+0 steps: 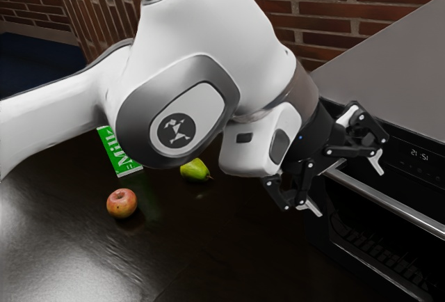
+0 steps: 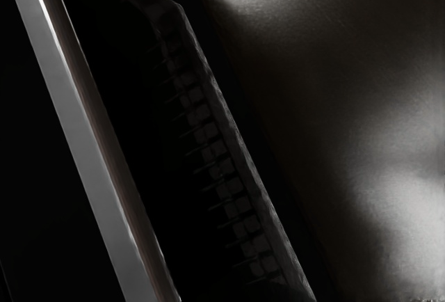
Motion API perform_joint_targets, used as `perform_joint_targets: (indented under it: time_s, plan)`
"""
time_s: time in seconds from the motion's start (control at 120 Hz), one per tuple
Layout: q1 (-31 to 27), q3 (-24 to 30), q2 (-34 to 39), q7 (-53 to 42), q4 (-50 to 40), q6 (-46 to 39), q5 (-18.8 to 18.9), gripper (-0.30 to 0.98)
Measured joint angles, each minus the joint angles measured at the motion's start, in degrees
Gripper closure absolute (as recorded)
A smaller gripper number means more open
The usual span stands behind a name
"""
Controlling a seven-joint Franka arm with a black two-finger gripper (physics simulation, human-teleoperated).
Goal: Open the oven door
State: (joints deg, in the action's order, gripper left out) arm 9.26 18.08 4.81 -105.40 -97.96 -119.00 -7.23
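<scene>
Caught the arm's white casing (image 1: pixel 257 37) nearest the exterior camera, coming in from the exterior view's left and reaching across to the oven (image 1: pixel 396 58). Read the black hand (image 1: pixel 345 185) as wide, with fingertips well apart. Traced the metal door handle (image 1: pixel 403 211) running into the gap between fingers; couldn't confirm contact on either side. Picked up the same bar in the wrist view, next to the dark window.

Found the oven door (image 1: pixel 351 211) at the hand, below the control panel (image 1: pixel 400 145) and its lit display (image 1: pixel 419 154). Looked shut. Made out a wire rack (image 1: pixel 375 253) through the glass.

Logged on the dark worktop (image 1: pixel 55 253), well apart from the hand: green pear (image 1: pixel 195 170) just beside the arm's outline, red-yellow apple (image 1: pixel 122 203) further toward the exterior view's left, green-and-white milk carton (image 1: pixel 119 154) partly hidden behind the arm. Noted brick wall (image 1: pixel 348 10) behind, plus ribbed brown panelling (image 1: pixel 97 10).
</scene>
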Motion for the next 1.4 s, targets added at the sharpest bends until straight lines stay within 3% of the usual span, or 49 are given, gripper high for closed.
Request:
perform_joint_targets:
  time_s: [0.783, 0.817, 0.85, 0.867, 0.908, 0.933, 0.967, 0.983, 1.017, 1.083, 1.142, 1.2, 1.267, 1.4]
  plan:
    - [-0.25, 0.02, 1.48, -1.92, -7.82, -7.49, 0.14, 0.0]
    - [-0.68, 0.53, 4.52, -1.9, -11.43, -8.06, 0.01, -0.01]
    - [-0.93, 2.27, 10.28, -1.83, -17.45, -8.67, -0.51, 0.07]
    - [0.08, 4.3, 16.56, -1.72, -22.55, -8.85, -1.17, 0.17]
    - [7.68, 14.03, 34.79, -0.53, -30.45, -6.63, -2.47, 0.13]
    - [10.59, 19.5, 44.87, 1.14, -22.76, -2.45, -1.53, 0.11]
    - [3.73, 19.04, 48.48, 3.99, -1.74, 6.19, 2.14, 0.09]
    - [-4.32, 16.73, 46.44, 5.4, 9.19, 10.89, 4.42, 0.09]
    - [-17.76, 11.84, 35.67, 8.13, 25.34, 18.15, 6.73, 0.08]
    - [-29.34, 7.15, 14.62, 15.43, 37.77, 27.12, 8.63, 0.05]
    - [-32.71, 6.29, 0.59, 23.43, 39.25, 32.36, 9.17, 0.04]
    - [-35.87, 6.07, -7.08, 31.05, 39.63, 35.78, 9.7, 0.03]
    - [-38.63, 5.5, -10.88, 38.91, 35.48, 38.06, 10.69, 0.02]
    - [-34.21, 5.0, -13.5, 52.17, 28.76, 38.91, 10.77, 0.01]
